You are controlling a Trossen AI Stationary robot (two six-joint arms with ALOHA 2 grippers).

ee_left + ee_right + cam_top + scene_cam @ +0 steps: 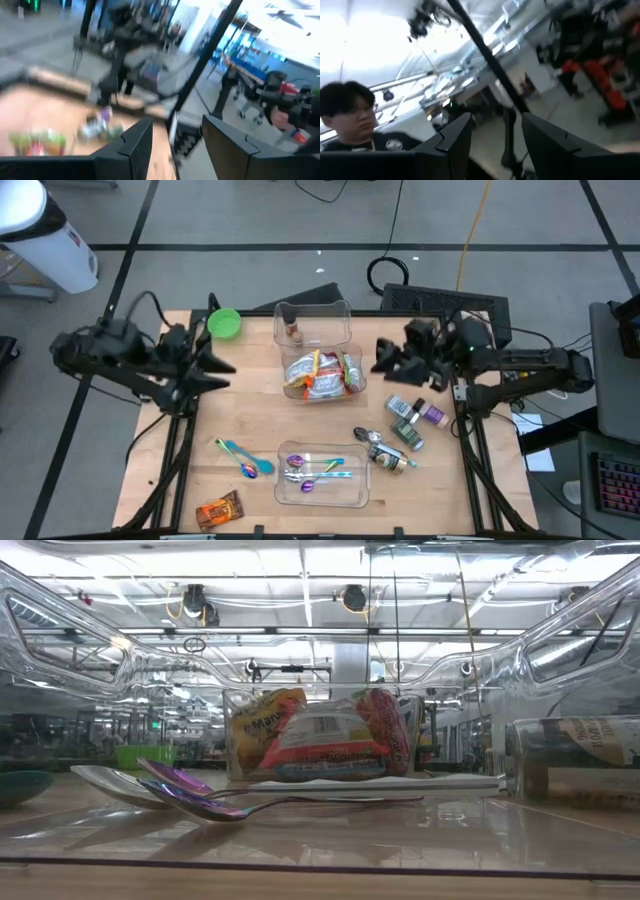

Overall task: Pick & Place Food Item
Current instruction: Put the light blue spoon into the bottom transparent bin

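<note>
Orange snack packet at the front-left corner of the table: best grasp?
The orange snack packet lies flat and alone on the table, tilted diagonally. Come straight down from above and pinch across its narrow width near the middle, fingers turned to match the tilt. The left gripper, open, is on the nearer side. The spoons lie apart, so approach looks clear.

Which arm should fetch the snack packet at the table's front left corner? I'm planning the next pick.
Left, probably. The left hand, open, hovers over the table's left side, the same side as the snack packet. The right hand, also open, is across the food-filled bin, farther from it.
</note>
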